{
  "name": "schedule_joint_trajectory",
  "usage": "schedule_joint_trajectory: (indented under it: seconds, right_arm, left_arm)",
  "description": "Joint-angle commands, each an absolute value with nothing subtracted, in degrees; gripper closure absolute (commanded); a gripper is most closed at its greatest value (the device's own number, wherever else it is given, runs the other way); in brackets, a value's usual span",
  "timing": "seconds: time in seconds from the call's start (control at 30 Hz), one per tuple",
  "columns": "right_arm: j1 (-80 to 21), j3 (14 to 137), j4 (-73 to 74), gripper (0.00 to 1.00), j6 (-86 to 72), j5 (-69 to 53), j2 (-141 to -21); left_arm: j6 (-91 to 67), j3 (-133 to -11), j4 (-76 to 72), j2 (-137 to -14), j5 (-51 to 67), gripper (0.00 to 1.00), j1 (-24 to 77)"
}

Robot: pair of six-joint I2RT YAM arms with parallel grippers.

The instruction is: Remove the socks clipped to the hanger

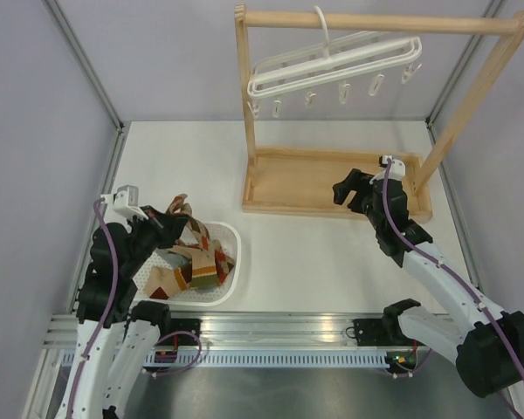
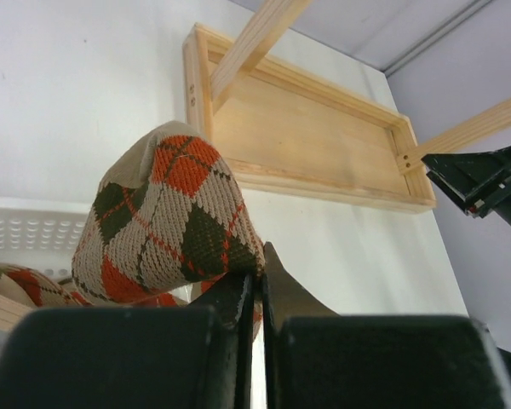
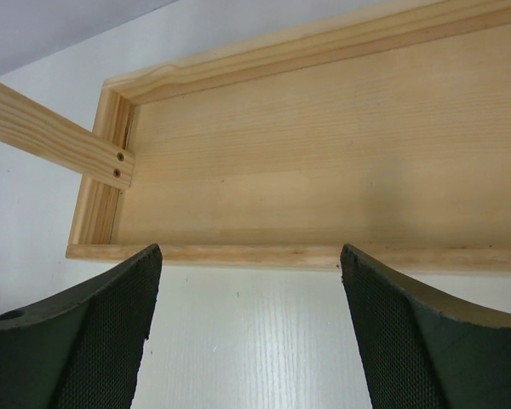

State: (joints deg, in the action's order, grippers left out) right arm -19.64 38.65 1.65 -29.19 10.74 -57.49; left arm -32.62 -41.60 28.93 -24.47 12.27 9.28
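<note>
The white hanger (image 1: pixel 332 65) hangs by its hook from the wooden rail, and its row of clips (image 1: pixel 343 91) dangles with no socks on them. Several argyle socks (image 1: pixel 196 262) lie piled in the white basket (image 1: pixel 236 253). Over the basket's far left corner, my left gripper (image 1: pixel 176 214) is shut on one argyle sock (image 2: pixel 166 221), which bulges up above the closed jaws (image 2: pixel 257 273). My right gripper (image 1: pixel 349 188) hovers at the front edge of the wooden tray (image 3: pixel 307 170), open (image 3: pixel 249 256) with nothing between its fingers.
The wooden rack (image 1: pixel 306 179) stands at the back right, with two uprights, a top rail and a shallow tray as its base. Grey walls close in the table on the left, right and back.
</note>
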Motion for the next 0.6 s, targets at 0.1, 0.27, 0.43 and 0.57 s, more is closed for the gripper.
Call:
schedule_joint_trajectory:
  seconds: [0.1, 0.27, 0.43, 0.57]
  right_arm:
    - [-18.81, 36.21, -5.71, 0.11, -31.99, 5.89, -58.71]
    - [-18.37, 35.86, -5.71, 0.11, -32.08, 5.54, -58.36]
    - [-18.28, 35.42, -5.98, 0.11, -32.87, 5.01, -58.18]
    - [-18.28, 34.89, -6.06, 0.11, -33.31, 5.01, -57.66]
  left_arm:
    - [-36.91, -37.89, 31.03, -23.29, 17.66, 0.98, 8.96]
    - [-38.14, -33.58, 30.23, -20.22, 17.84, 0.98, 8.96]
    - [-38.32, -31.03, 30.32, -19.25, 19.77, 0.98, 9.14]
    - [-38.06, -30.94, 32.78, -18.46, 19.25, 0.98, 9.58]
